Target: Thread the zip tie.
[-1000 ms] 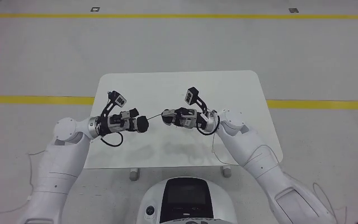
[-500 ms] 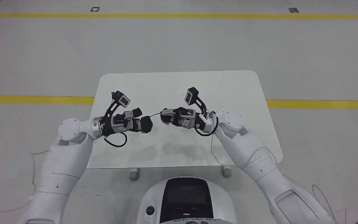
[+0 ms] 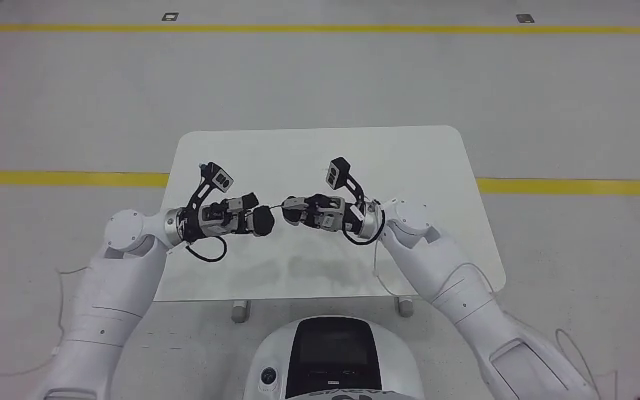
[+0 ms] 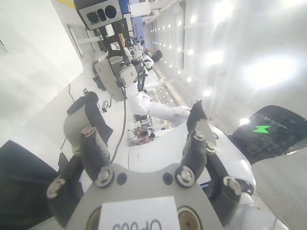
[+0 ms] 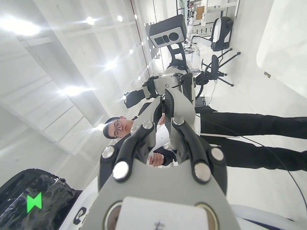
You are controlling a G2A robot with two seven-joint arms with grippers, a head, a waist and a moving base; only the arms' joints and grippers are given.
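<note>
— Two pincers: how are they found?
— Left pincer (image 4: 140,106) is spread open. Right pincer (image 5: 165,99) is clamped on the zip tie (image 3: 275,208), which is held above the desk (image 3: 420,160) between them.
— Compared with a second ago?
— The gap is narrowed; the tie's free end is now between the left pincer's fingers.

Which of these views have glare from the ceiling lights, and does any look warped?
Left wrist view: the round white ceiling lights flare into haze, and the scene bows like a fisheye. Right wrist view: the lights streak, same bowing. Top view: even light on the white rounded table, no glare, yellow floor lines straight.
</note>
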